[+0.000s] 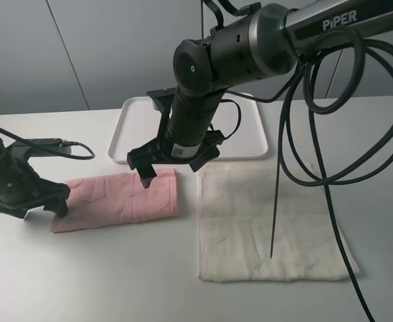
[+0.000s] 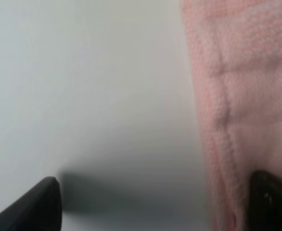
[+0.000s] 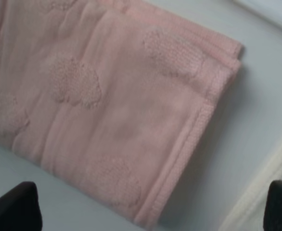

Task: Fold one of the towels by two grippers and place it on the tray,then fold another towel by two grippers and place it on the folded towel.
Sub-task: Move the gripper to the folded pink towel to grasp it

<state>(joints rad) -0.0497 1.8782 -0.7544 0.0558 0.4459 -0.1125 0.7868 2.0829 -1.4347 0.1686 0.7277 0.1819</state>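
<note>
Nearest, at five o'clock, the cream off-white terry towel [image 1: 270, 225] lies flat on the white table [image 1: 116, 282]. At nine o'clock the pale pink terry towel [image 1: 116, 201] lies folded in a strip. The left black claw [image 1: 41, 206] is spread wide across its nine-o'clock edge, gripping nothing. The right black claw [image 1: 173, 171] hangs spread wide and empty above its three-o'clock end. Farthest, at twelve o'clock, sits the flat white plastic tray [image 1: 133, 134].

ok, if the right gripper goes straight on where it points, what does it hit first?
Most likely the pink towel, near its right end: the right gripper hangs open above it, pointing down. One finger may land by the cream towel instead; depth is unclear.
</note>
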